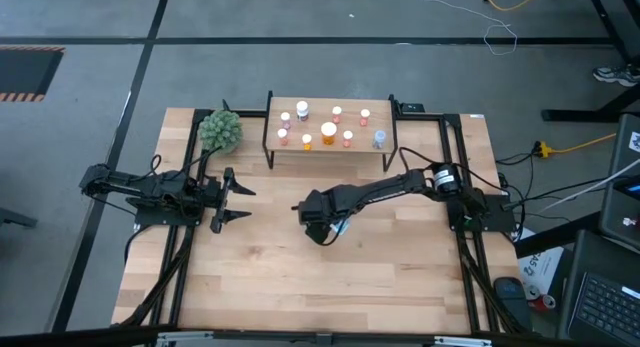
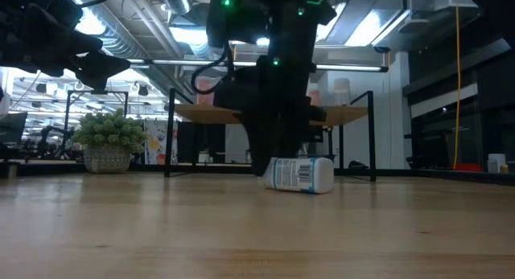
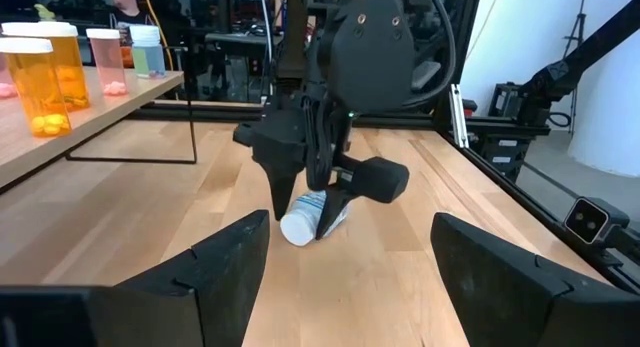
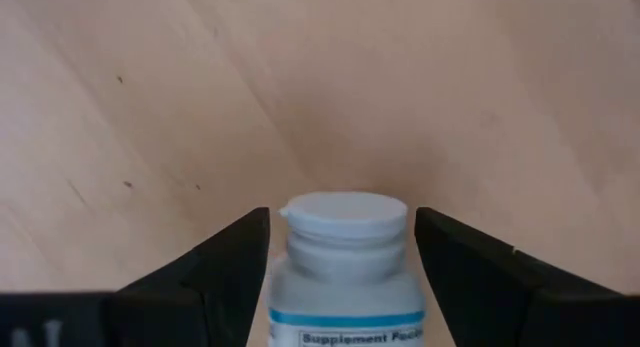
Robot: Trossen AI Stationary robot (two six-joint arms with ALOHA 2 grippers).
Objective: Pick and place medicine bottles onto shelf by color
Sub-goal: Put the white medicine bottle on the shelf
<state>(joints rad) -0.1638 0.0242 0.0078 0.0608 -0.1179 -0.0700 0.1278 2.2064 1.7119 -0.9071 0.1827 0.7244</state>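
From above, your right gripper (image 1: 322, 230) hides the white bottle lying mid-tabletop (image 1: 400, 277), short of the shelf (image 1: 330, 127). At table height, the bottle (image 2: 299, 174) lies sideways and could roll if nudged. From the right wrist, the jaws stand apart astride it, unclamped; closing off-centre could squirt it out. The left gripper (image 1: 232, 195) waits open.

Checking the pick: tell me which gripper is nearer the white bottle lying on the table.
Right. The right gripper straddles the white bottle, fingers either side. The left gripper waits open, well off to its side.
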